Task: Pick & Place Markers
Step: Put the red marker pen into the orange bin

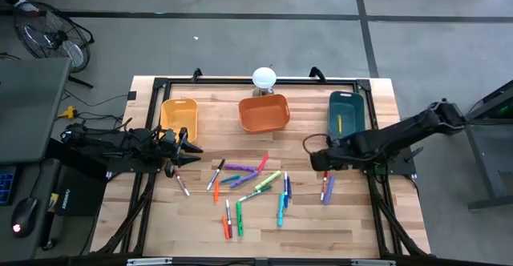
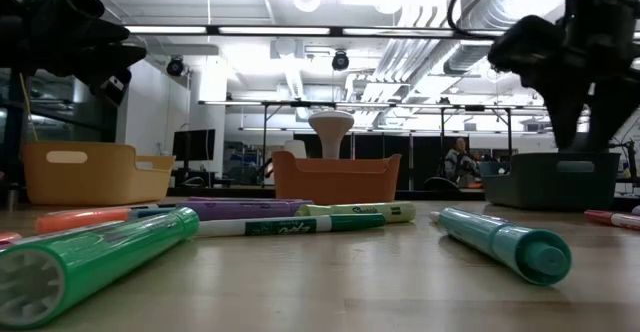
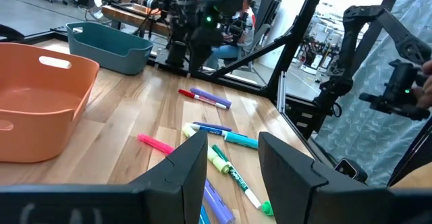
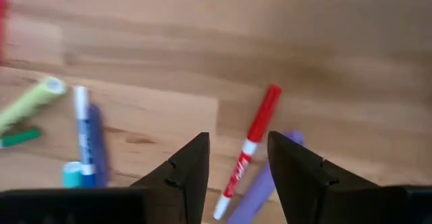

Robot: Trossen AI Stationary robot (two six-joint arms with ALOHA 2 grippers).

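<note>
Right gripper (image 4: pixel 236 177) hangs above the table's right side, over a red-and-white marker (image 4: pixel 248 146) that lies just beside a purple marker (image 4: pixel 260 183); both show between its fingers in the right wrist view, nothing held, jaws parted with a gap wider than the red marker's body. In the high view this pair (image 1: pixel 325 186) sits apart from the main scatter, below the teal bin (image 1: pixel 346 114). Step in hand, as I judge it — the approach on the red marker, grasp not yet made. The next move calls for a straight descent with the fingers straddling the red barrel alone; the purple one lies so close that a finger could land on it or nudge both. Left gripper (image 3: pixel 233 166) waits near the table's left edge, by the yellow bin (image 1: pixel 178 114), fingers apart and empty, looking across the loose markers (image 1: pixel 248 187) — pink, green, teal, blue, purple — spread in the middle of the wooden table (image 1: pixel 377 90). Orange bin (image 1: pixel 264 113) appears empty in the left wrist view; a yellow stick seems to lie in the teal bin. Most of the task remains.
</note>
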